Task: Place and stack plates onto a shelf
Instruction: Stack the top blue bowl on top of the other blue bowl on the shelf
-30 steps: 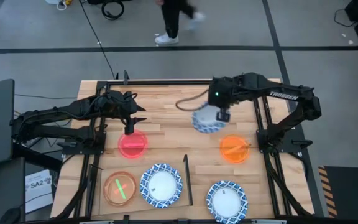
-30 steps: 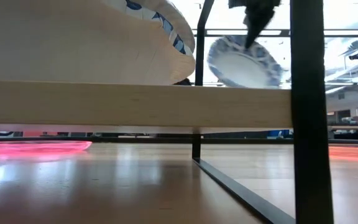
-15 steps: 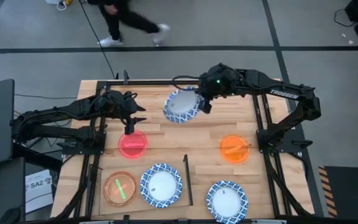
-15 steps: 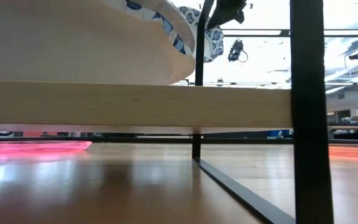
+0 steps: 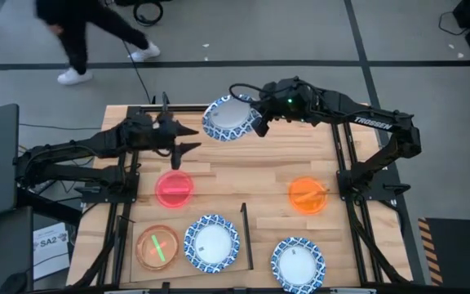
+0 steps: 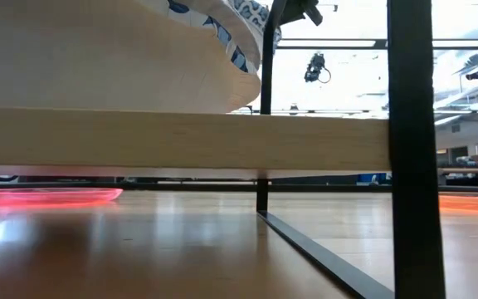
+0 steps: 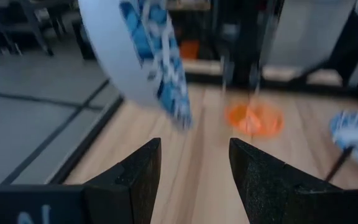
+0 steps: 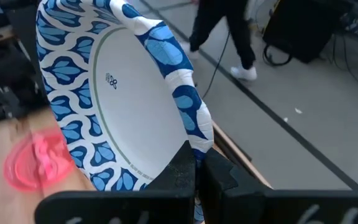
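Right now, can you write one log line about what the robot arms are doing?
right gripper: shut on blue-and-white plate, lifted over table's far edge | left gripper: open, empty, facing that plate | red plate: on table

A: At the table's far edge, the raised plate (image 5: 229,119) shows a white centre ringed by a blue-and-white leaf pattern and a thin green line.

B: And on the striped pale-wood tabletop (image 5: 243,175)?

A: A translucent red plate (image 5: 175,189), an orange plate (image 5: 308,196), and one more blue-and-white patterned plate, the right-hand plate (image 5: 298,263).

B: The last two?

A: An orange-red plate (image 5: 157,247) with a green streak across it and the middle blue-and-white patterned plate, on the paler shelf (image 5: 182,263) edged by a black bar.
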